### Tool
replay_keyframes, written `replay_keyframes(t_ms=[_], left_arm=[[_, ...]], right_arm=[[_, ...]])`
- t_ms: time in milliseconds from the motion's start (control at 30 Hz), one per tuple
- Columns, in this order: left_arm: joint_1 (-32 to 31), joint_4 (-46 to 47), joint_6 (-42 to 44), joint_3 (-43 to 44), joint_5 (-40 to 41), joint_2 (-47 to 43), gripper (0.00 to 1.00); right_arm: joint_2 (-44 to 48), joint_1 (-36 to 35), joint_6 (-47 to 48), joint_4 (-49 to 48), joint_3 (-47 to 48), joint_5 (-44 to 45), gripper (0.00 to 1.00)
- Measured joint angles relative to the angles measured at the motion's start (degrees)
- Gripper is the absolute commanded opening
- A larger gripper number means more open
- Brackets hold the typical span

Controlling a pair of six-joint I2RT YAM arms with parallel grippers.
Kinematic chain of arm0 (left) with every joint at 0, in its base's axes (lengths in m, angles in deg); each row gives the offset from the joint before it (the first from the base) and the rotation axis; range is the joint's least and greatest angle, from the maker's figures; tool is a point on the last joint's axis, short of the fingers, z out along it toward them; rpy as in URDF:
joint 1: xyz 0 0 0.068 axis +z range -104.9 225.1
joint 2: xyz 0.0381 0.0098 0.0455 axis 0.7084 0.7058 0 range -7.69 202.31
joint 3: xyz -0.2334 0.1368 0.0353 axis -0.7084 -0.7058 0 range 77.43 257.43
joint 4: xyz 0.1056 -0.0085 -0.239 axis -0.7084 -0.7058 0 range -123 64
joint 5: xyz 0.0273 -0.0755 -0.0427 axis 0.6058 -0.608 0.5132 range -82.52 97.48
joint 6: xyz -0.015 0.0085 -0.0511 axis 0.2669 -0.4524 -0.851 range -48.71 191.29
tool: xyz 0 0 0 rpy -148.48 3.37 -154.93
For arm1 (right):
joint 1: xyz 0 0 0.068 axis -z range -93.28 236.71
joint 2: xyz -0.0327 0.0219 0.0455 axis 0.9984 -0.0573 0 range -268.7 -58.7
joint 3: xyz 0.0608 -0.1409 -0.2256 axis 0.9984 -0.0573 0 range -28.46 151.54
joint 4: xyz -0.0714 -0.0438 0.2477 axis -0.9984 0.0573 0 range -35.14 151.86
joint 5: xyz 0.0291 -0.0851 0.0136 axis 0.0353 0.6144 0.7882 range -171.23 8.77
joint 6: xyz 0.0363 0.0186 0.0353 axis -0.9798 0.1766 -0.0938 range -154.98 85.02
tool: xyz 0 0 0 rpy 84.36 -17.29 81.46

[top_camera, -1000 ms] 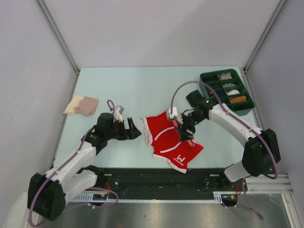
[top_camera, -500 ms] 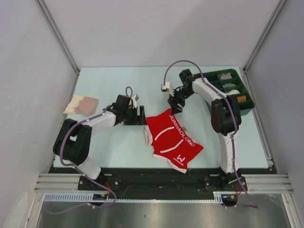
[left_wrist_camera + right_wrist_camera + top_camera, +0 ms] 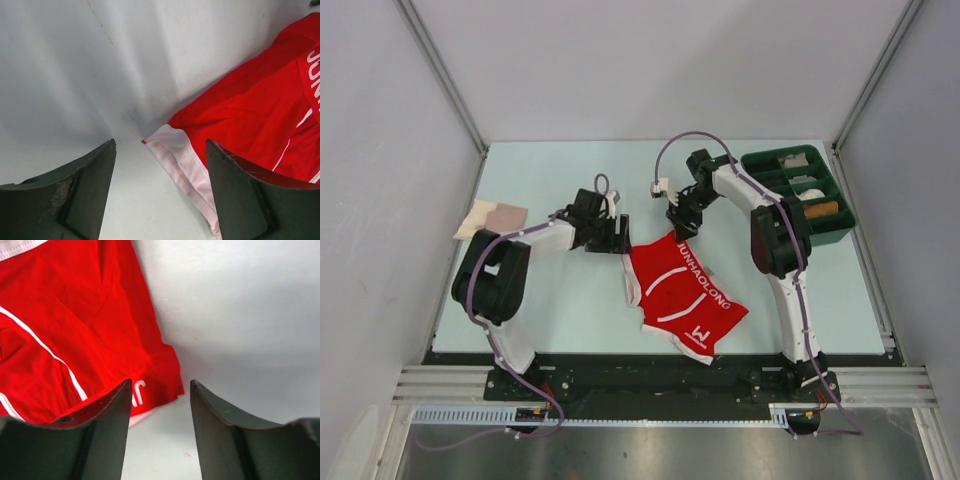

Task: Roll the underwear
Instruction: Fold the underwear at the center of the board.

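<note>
The red underwear (image 3: 682,290) lies flat on the table near the front centre, its white "JUNHAOLONG" waistband lettering running diagonally. My left gripper (image 3: 622,240) is open and empty, low at the underwear's far left corner. In the left wrist view (image 3: 160,145) the white-trimmed corner (image 3: 177,152) lies between the fingers, with red fabric (image 3: 250,105) beyond. My right gripper (image 3: 677,228) is open and empty at the far top corner. In the right wrist view (image 3: 160,385) the red waistband corner (image 3: 155,375) lies between the fingers.
A beige-and-pink folded cloth (image 3: 492,220) lies at the table's left edge. A green compartment tray (image 3: 840,215) with small items stands at the back right. Grey walls enclose the table on three sides.
My right gripper has come off the middle of the underwear and moved back to its far corner. My left gripper has moved right and back to the far left corner. The waistband lettering now shows fully.
</note>
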Motion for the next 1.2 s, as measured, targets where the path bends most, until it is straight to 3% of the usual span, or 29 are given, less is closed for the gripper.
replay_keyframes(t_ms=[167, 467, 600, 767, 1200], left_arm=[[0.4, 0.0, 1.7, 2.6, -1.5, 2.5, 0.54], [1.4, -0.4, 3.8, 3.9, -7.1, 5.5, 0.02], [1.7, -1.6, 4.0, 5.0, -7.8, 5.9, 0.00], [2.3, -4.3, 5.0, 8.2, -6.5, 6.2, 0.00], [3.6, -5.1, 13.9, 23.7, -3.0, 6.2, 0.00]], right_arm=[[-2.0, -0.5, 0.2, 2.0, 0.5, -1.0, 0.32], [-2.9, -0.2, -0.2, 3.9, 5.1, -3.6, 0.08], [-3.8, 0.0, -0.5, 4.4, 6.8, -4.3, 0.00], [-4.1, 0.7, -3.8, 2.7, 7.2, -4.5, 0.00], [-0.8, 8.0, -19.5, -14.8, 3.8, -9.6, 0.00]])
